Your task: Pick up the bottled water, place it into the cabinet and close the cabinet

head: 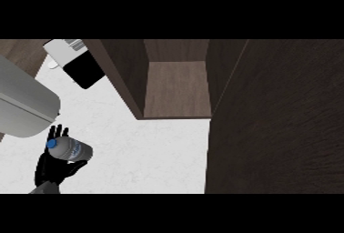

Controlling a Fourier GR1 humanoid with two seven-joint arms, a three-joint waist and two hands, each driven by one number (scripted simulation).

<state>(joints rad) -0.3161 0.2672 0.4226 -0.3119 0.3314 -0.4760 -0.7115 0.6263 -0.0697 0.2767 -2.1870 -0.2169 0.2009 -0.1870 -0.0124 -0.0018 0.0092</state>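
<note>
1. We are logging the left robot hand (53, 169) curling its fingers round the bottled water (73, 150) near the bench's (154, 154) left edge, well apart from the open cabinet (176, 86).
2. We are judging it light, stiff and rather slippery; taking hold mid-body, below the blue cap (51, 144), looks best.

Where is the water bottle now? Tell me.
In the head view, the water bottle is at lower left, beside the left hand on the white counter, outside the open cabinet.
</note>
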